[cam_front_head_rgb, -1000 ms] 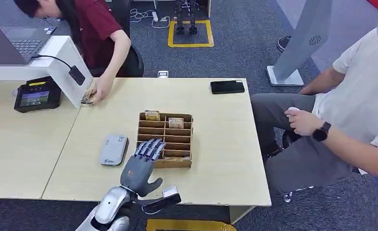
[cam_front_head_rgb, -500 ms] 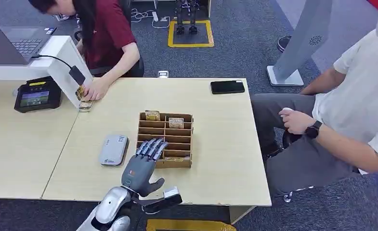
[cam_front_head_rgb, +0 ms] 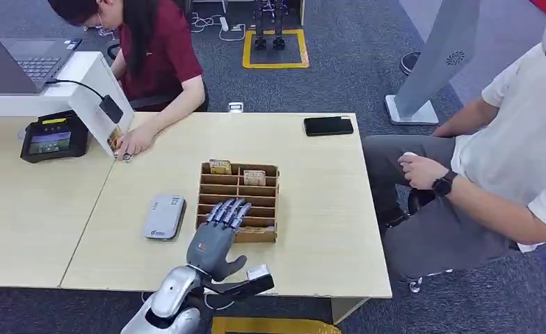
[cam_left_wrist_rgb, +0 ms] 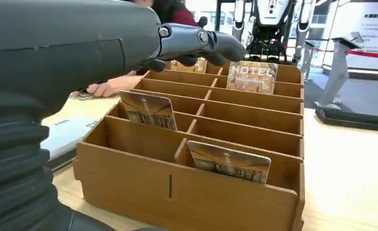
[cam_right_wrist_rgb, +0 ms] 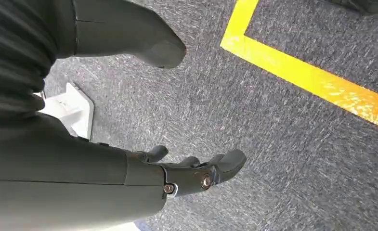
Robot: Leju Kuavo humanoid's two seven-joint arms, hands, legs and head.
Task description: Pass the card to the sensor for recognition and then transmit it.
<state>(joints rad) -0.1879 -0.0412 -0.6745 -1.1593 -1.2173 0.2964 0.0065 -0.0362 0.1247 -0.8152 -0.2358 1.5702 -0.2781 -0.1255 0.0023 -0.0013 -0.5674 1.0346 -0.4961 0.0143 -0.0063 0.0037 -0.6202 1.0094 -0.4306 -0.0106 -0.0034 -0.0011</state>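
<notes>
A wooden card rack (cam_front_head_rgb: 240,202) stands mid-table with brown cards upright in its slots: two toward the far end (cam_front_head_rgb: 220,167) (cam_front_head_rgb: 254,177) and two toward the near end (cam_front_head_rgb: 254,229). My left hand (cam_front_head_rgb: 218,233) hovers over the rack's near-left corner with its fingers stretched out and apart, holding nothing. In the left wrist view the fingers (cam_left_wrist_rgb: 196,43) reach above the slots, toward the far cards. A grey card sensor (cam_front_head_rgb: 164,216) lies flat just left of the rack. My right hand (cam_right_wrist_rgb: 187,173) hangs over the carpet, fingers apart, empty.
A person in a red shirt (cam_front_head_rgb: 162,59) leans at the back left, one hand on small cards (cam_front_head_rgb: 127,146) beside a white stand. A black terminal (cam_front_head_rgb: 49,136) sits far left. A black phone (cam_front_head_rgb: 328,126) lies at the far right. Another person (cam_front_head_rgb: 506,167) sits right of the table.
My left hand has crept right, further over the rack. The person in red has straightened up and drawn the hand closer to the white stand.
</notes>
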